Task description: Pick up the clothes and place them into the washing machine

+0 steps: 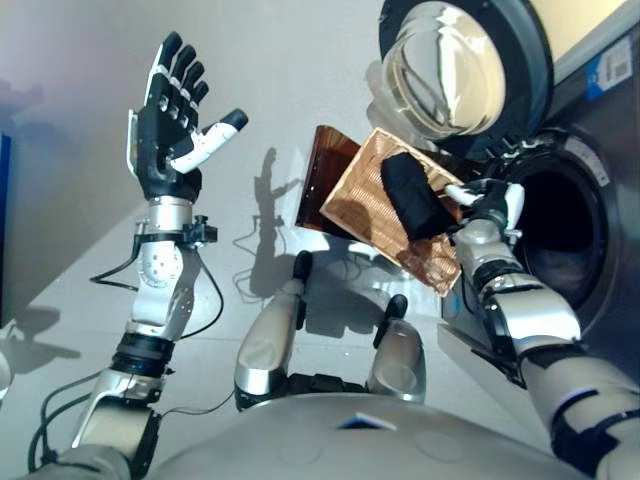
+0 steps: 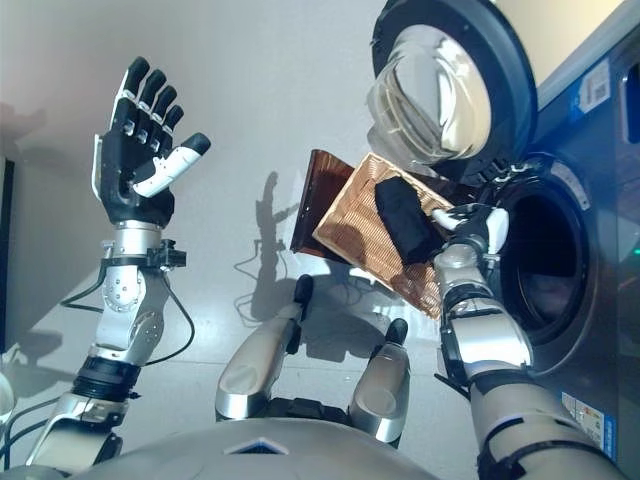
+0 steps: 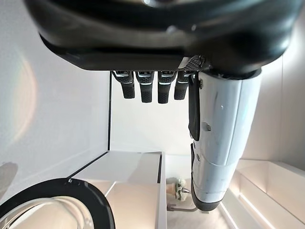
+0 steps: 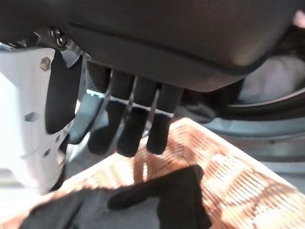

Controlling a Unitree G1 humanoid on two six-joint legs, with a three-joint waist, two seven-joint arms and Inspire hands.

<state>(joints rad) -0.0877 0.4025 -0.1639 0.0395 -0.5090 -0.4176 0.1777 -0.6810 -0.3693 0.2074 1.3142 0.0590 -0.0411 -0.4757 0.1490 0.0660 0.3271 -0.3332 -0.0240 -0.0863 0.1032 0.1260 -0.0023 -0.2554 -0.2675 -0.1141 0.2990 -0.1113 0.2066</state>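
One black crumpled garment (image 1: 415, 195) lies in a brown woven basket (image 1: 370, 185) at centre right, beside the grey washing machine's open round door (image 1: 470, 65). The right hand (image 1: 490, 200), fingers loosely straight and empty, is poised just by it, so the pickup is judged pending; a closing grasp is needed next. The left hand (image 1: 170, 110) is raised spread and empty at upper left.

Pale grey floor (image 1: 300, 90) bearing the washing machine (image 1: 590, 250) and woven basket (image 1: 375, 200).

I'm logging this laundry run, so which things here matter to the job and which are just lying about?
Job: black garment in the woven basket; washing machine with its door open; right hand at the basket.
Idle: left hand, raised, open, empty.
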